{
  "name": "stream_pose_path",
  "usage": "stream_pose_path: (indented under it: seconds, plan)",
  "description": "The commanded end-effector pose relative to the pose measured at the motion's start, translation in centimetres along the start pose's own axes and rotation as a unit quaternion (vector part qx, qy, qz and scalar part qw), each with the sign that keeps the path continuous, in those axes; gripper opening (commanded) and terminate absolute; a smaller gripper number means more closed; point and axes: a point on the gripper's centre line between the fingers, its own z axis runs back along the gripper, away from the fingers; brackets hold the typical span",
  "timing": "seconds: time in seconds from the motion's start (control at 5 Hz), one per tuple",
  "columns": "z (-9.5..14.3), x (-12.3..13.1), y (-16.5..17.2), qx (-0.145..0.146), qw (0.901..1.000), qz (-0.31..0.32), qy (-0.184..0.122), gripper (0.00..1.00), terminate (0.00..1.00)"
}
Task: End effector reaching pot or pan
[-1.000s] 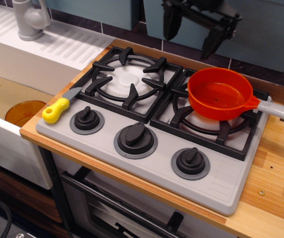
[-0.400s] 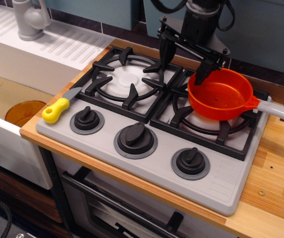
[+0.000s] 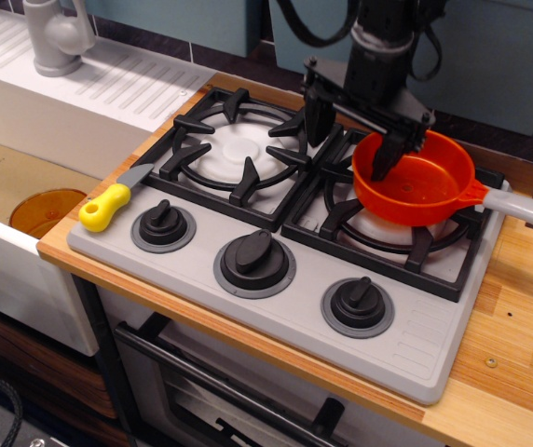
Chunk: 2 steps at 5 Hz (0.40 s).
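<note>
The bright orange saucepan [image 3: 416, 182] sits on the right burner of the toy stove, its long grey handle [image 3: 527, 209] pointing right. My black gripper [image 3: 348, 147] is open, its two thin fingers spread wide. The right finger [image 3: 386, 158] dips inside the pan at its left rim. The left finger [image 3: 313, 121] hangs outside the pan, over the gap between the two burners. The dark arm rises from the gripper to the top edge of the view.
A knife with a yellow handle [image 3: 108, 203] lies at the stove's left edge. The left burner grate [image 3: 243, 149] is bare. Three black knobs [image 3: 253, 256] line the front. A sink with a flat amber disc [image 3: 45, 209] and a grey tap [image 3: 54, 35] is to the left.
The gripper has come down from above the back wall and forward. Its right finger now reaches inside the pan's left rim. The pan has not moved.
</note>
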Motion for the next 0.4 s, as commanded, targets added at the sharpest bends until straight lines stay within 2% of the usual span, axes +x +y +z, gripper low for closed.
stream_pose_path:
  seconds: [0.0,0.2]
  plan:
    - [1.22,1.48,0.53,-0.018,0.9996,-0.006,-0.022,1.00,0.00]
    - [1.22,1.48,0.53,-0.018,0.9996,-0.006,-0.022,1.00,1.00]
